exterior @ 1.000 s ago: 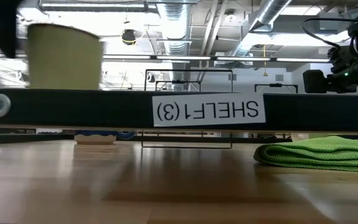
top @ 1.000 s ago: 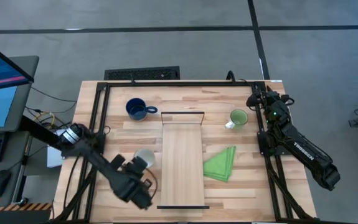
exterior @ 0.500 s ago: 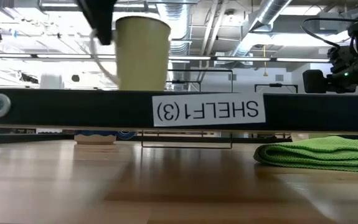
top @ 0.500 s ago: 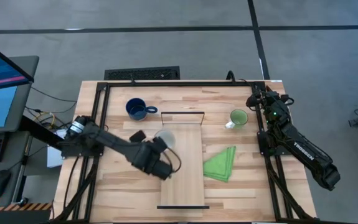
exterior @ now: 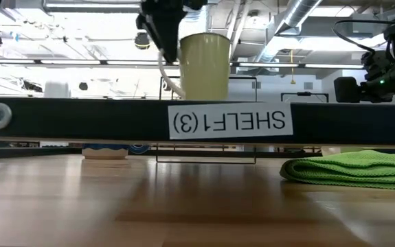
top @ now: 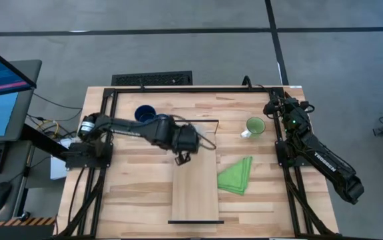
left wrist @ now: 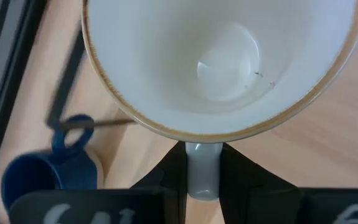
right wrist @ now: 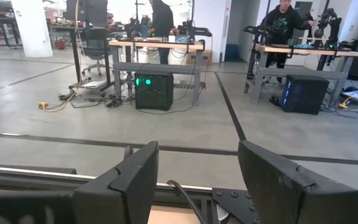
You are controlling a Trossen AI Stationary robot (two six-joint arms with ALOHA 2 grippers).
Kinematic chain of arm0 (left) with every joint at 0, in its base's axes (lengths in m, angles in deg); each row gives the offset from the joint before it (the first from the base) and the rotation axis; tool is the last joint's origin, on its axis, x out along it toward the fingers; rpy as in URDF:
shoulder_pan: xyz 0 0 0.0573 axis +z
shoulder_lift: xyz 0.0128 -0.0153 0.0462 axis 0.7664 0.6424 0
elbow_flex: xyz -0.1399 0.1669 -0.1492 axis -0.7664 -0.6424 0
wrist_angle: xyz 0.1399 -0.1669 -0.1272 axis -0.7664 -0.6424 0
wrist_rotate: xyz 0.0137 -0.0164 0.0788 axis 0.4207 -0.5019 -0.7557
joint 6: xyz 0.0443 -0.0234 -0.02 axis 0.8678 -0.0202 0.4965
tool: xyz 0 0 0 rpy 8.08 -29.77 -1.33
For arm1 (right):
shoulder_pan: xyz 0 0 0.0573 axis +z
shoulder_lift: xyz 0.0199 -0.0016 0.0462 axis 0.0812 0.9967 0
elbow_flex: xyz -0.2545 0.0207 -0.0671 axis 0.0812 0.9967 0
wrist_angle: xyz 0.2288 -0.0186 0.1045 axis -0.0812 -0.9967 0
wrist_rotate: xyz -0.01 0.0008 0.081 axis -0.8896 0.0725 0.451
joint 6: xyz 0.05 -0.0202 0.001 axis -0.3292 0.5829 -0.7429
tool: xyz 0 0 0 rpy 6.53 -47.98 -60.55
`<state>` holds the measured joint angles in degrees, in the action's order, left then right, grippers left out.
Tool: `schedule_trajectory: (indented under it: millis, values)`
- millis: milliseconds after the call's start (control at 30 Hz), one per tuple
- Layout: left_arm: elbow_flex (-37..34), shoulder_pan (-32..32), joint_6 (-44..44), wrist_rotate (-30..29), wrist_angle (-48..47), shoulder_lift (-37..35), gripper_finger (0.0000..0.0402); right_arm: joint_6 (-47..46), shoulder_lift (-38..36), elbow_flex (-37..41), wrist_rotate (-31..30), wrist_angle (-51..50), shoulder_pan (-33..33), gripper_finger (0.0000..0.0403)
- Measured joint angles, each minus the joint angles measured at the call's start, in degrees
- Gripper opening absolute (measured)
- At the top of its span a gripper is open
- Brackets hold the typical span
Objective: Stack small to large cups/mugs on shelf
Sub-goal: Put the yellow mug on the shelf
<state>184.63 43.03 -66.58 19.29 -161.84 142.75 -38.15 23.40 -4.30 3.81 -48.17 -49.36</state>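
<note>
My left gripper (top: 183,141) is shut on the white mug (exterior: 204,65) above the far end of the pale shelf (top: 194,193). The arm hides the mug in the high view. The left wrist view looks down into the mug (left wrist: 228,56). The shelf's black front bar (exterior: 80,120) hides the mug's bottom. The dark blue mug (top: 144,115) stands on the table at the far left, partly under my left arm. The light green mug (top: 254,125) stands at the far right. My right gripper (right wrist: 194,180) is open and empty at the far right edge. My left gripper pinches the white mug's handle (left wrist: 202,177) between its two fingers. The fingers (left wrist: 166,177) point down from above, beside the mug's wall. The mug stays upright, mouth up; the shelf's bar hides whether its bottom rests on the shelf.
A folded green cloth (top: 236,175) lies on the table right of the shelf. A thin black frame (top: 194,122) stands at the shelf's far end, close to my left gripper. The shelf's near part is bare wood. People stand at benches in the room behind (right wrist: 284,25).
My left gripper has carried the white mug from the table's near left toward the far edge and the right, to above the shelf's far end. The mug has stayed upright and has risen a little. My right arm has kept still.
</note>
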Motion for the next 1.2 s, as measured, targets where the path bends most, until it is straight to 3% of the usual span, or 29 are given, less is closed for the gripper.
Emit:
schedule_trajectory:
  millis: [300, 1200]
  values:
    - [-3.0, 5.5, 7.2, 6.9, 5.7, 0.0, 0.0043, 0.0, 0.0, 0.0, 0.0, 0.0, 0.0, 0.0245]
    - [-11.7, 7.0, 21.8, 10.2, 14.5, -0.3, 0.0043, 0.0, 0.0, 0.0, 0.0, 0.0, 0.0, 0.0245]
